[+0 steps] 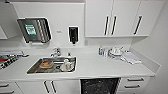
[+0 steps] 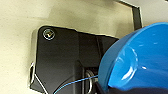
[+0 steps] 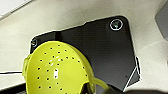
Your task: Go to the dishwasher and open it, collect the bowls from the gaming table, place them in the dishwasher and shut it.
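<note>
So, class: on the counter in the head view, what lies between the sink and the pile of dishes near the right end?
In the head view, white counter lies between the sink and the pile of dishes, with a small bottle and a white container just left of the dishes.

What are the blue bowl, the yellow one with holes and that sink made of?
Blue bowl: probably glossy plastic, bright highlights on a smooth surface. Yellow perforated bowl: likely matte plastic, uniform colour, moulded holes. Sink: looks like brushed steel, grey sheen.

A lime-yellow bowl (image 3: pixel 56 71) sits large and close to the camera, its inside dotted with small dark holes and one pale slot near the middle. Behind it lies the robot's dark plate, over a pale speckled floor (image 3: pixel 75 12).
</note>
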